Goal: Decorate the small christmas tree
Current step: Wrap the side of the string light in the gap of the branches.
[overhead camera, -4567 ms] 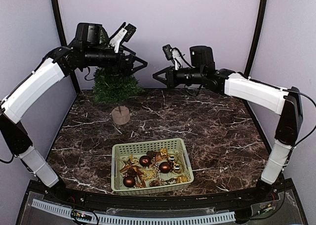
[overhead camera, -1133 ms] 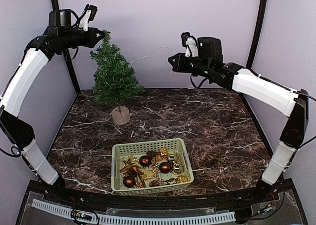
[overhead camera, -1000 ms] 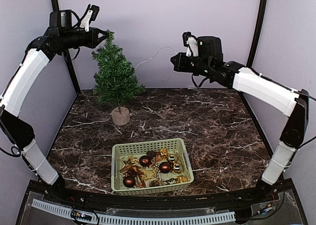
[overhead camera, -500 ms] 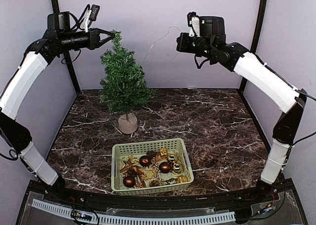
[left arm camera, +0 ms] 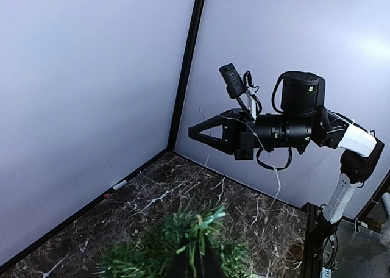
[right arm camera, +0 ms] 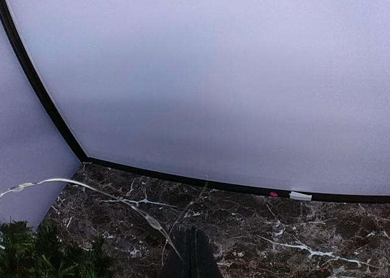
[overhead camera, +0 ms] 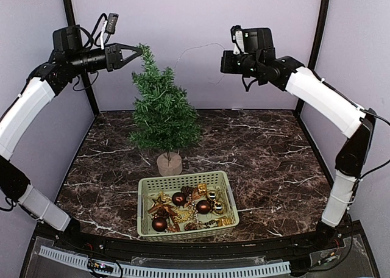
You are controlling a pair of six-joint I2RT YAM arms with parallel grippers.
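Left claw [overhead camera: 139, 51], upper left, pinches tip of tree [overhead camera: 164, 116]; tree slants down-right below it. Right claw [overhead camera: 223, 63], upper centre, clamps thin wire [right arm camera: 152, 223].

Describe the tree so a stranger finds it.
On the dark marble table, look just behind the pale green basket. The small christmas tree rises from a round wooden stump, the only tall, bristly green thing, its tip in the left gripper.

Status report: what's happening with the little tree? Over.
Left gripper shut on tip of small christmas tree. Right gripper shut on thin wire, held high. Basket close in front of tree, not blocking.
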